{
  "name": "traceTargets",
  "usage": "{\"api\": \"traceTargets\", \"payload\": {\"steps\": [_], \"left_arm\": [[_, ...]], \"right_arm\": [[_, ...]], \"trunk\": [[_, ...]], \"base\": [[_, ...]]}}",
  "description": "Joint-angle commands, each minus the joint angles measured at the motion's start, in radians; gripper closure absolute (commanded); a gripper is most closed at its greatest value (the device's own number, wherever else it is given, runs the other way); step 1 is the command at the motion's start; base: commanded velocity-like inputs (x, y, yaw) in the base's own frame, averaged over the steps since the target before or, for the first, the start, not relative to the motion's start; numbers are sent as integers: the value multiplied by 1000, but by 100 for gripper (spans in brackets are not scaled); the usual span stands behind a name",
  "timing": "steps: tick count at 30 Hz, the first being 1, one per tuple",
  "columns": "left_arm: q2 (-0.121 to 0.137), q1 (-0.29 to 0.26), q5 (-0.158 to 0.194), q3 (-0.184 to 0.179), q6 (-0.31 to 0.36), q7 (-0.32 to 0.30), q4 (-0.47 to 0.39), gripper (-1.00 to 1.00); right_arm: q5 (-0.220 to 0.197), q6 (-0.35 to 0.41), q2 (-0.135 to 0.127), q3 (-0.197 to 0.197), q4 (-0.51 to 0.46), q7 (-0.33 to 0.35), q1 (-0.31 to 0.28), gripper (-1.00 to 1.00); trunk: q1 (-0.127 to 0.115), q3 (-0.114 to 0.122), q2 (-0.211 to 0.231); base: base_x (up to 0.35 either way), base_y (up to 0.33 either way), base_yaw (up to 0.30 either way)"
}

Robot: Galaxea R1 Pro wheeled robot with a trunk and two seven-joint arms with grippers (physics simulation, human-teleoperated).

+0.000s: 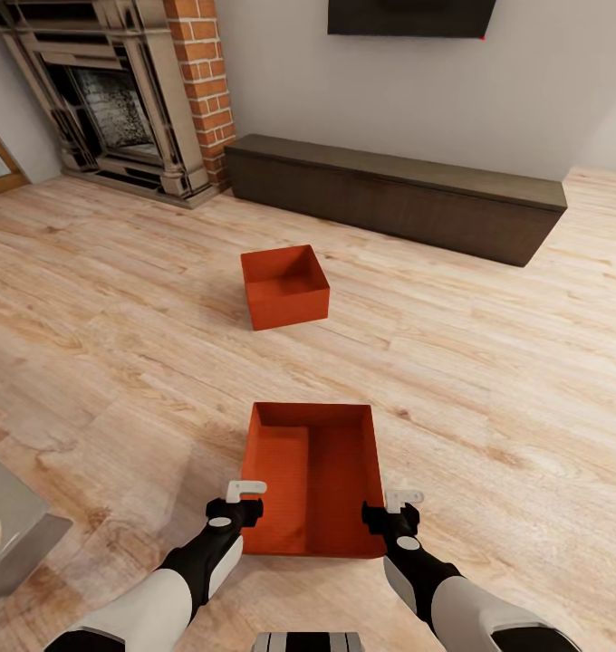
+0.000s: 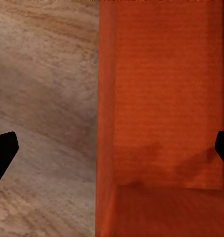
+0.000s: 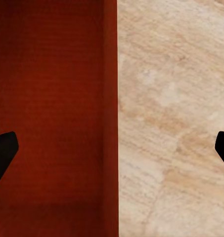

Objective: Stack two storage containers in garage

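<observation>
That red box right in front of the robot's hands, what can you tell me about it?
The near container is an open-topped, orange-red rectangular bin with straight walls and a flat, finely ribbed bottom, and nothing shows inside it. It sits upright on the light wood floor, long side pointing away from the robot. The left gripper and right gripper, both open, are poised at its two side walls, one wall between each pair of fingers; whether they touch it cannot be told.

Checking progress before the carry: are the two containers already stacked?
No: the far container sits apart on the wood floor, well beyond the near container.
</observation>
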Motion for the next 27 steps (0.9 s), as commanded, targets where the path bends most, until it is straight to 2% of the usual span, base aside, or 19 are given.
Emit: {"api": "traceTargets", "payload": {"steps": [1, 27], "left_arm": [[1, 0, 8, -8, 2, 7, -1, -100], [4, 0, 8, -4, 1, 7, 2, -100]], "right_arm": [[6, -1, 0, 2, 1, -6, -1, -100], [6, -1, 0, 2, 1, -5, 0, -100]], "trunk": [[0, -1, 0], [0, -1, 0]], "base": [[0, 0, 0], [21, 0, 0]]}}
